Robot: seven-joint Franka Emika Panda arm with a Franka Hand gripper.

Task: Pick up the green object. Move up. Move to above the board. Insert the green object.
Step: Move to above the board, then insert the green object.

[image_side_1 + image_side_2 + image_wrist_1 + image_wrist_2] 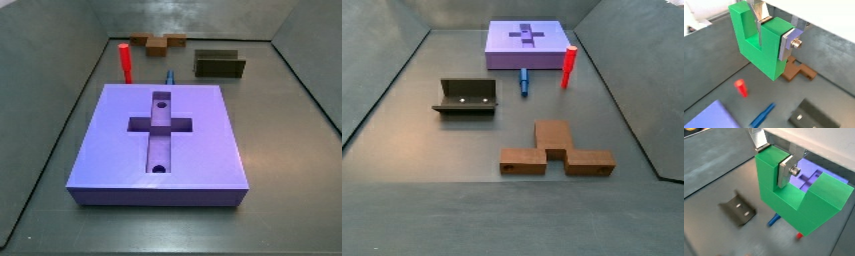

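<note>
In both wrist views my gripper [775, 35] [774, 158] is shut on one prong of the bright green U-shaped object [757, 45] [784, 195]. It holds the object well above the floor. One silver finger sits in the notch and one on the prong's outer face. The purple-blue board [201, 140] [502, 48] with its cross-shaped recess lies flat on the floor. It shows partly in the wrist views [711, 116] [821, 175], off to the side below the held object. Neither the gripper nor the green object shows in the side views.
A red peg [126, 62] [569, 65] [742, 88] stands beside the board and a blue peg [170, 76] [524, 82] [762, 115] lies near it. A brown piece [553, 152] [797, 71] lies on the floor. The dark fixture [466, 97] [221, 65] [739, 208] stands nearby. Walls surround the floor.
</note>
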